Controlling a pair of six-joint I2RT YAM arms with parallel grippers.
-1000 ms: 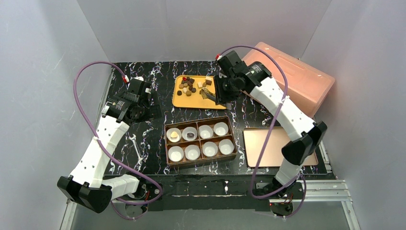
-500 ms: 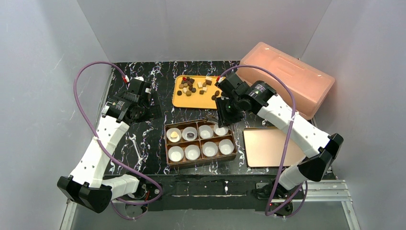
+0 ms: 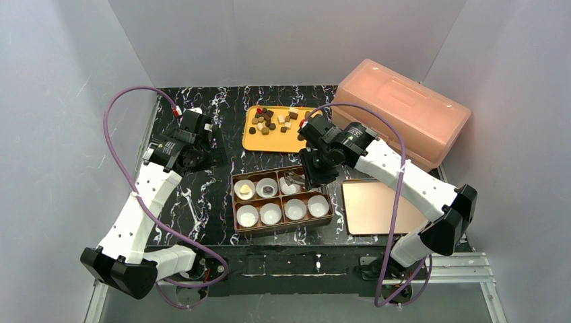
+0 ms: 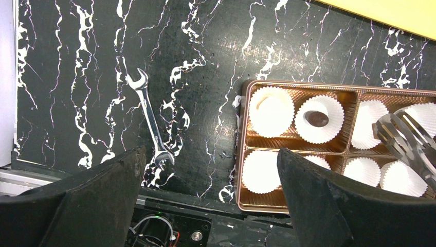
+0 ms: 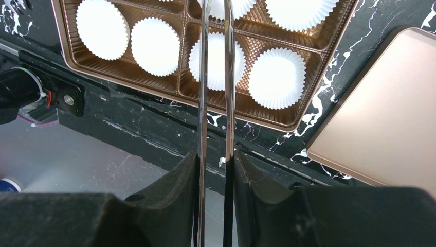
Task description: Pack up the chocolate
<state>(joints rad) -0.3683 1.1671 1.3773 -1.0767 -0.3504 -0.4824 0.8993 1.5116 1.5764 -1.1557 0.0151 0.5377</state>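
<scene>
Sitting nearest the arms' bases on the black marbled tabletop (image 3: 222,114), a brown eight-compartment box (image 3: 233,202) carries one white pleated paper cup (image 3: 271,214) in each compartment. All four cups of the near row are empty. In the far row, the leftmost cup holds a cream-coloured piece (image 3: 244,192) and the next holds a dark brown piece (image 4: 315,118); the two cups to their right show nothing inside, though one is partly covered from above.

A flat rose-gold lid (image 3: 377,205) lies just right of the box, and a small wrench (image 4: 149,116) lies on the tabletop to its left.

The right jaws are closed on a pair of metal tongs (image 4: 403,135), whose tips hang over the far row's right half. Whether a piece sits between the tips I cannot tell. The left jaws hover over the tabletop left of the box, spread wide and holding nothing.

Farther back, a yellow tray (image 3: 269,142) holds the loose chocolate (image 3: 269,120), a scatter of dark, light brown and cream bits. A closed pink plastic case (image 3: 404,108) stands at the far right.
</scene>
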